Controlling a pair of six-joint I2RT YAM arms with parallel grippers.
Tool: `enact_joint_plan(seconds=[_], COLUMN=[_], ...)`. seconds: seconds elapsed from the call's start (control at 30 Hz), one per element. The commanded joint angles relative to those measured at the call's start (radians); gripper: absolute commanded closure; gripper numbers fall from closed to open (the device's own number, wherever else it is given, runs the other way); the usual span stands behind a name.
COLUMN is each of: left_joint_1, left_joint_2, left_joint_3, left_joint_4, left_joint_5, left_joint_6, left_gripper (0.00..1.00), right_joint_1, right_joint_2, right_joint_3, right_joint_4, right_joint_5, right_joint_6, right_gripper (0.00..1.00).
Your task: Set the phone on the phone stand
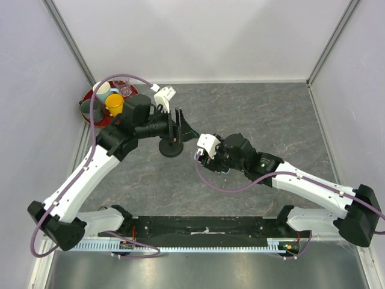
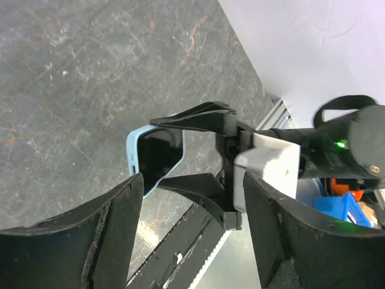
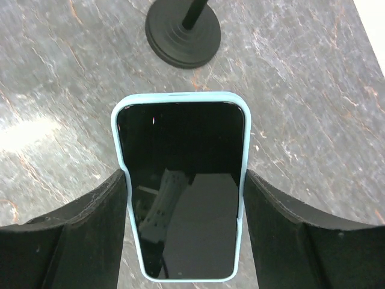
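Observation:
My right gripper (image 3: 183, 180) is shut on the phone (image 3: 180, 138), a black-screened phone in a light blue case, with one finger on each long edge. It holds the phone above the table. The phone stand (image 3: 183, 36), a black disc base with a thin stem, stands just beyond the phone's top end. In the top view the stand (image 1: 171, 149) is at centre left, with both grippers meeting to the right of it. My left gripper (image 2: 192, 189) is open and empty. It faces the phone (image 2: 156, 153) and the right gripper's fingers (image 2: 198, 115), a short way off.
A red tray (image 1: 90, 111) with a yellow cup (image 1: 114, 104) and other cups sits at the back left corner, behind the left arm. White walls close in the grey stone table (image 1: 258, 114) on three sides. The black base rail (image 1: 204, 226) runs along the near edge.

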Motion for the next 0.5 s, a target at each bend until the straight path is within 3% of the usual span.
enact_joint_plan(seconds=[0.0,0.23,0.37,0.47], left_joint_1=[0.016,0.016,0.021,0.023], left_joint_2=[0.071,0.048,-0.073,-0.087], left_joint_3=[-0.013,-0.054,-0.106,-0.097], left_joint_4=[-0.031,-0.029,0.067,0.04], left_joint_5=[0.24,0.165,0.125,0.082], left_joint_6=[0.022,0.068,0.063,0.08], left_gripper=[0.27,0.28,0.28,0.29], right_joint_1=[0.053,0.074,0.074,0.073], right_joint_2=[-0.036,-0.048,-0.083,-0.135], right_joint_3=[0.119,0.128,0.075,0.052], right_joint_4=[0.014,0.037,0.049,0.049], right_joint_5=[0.1,0.125,0.165,0.162], right_joint_6=[-0.084,-0.083,-0.081,-0.067], right_gripper=[1.0,1.0,1.0,1.0])
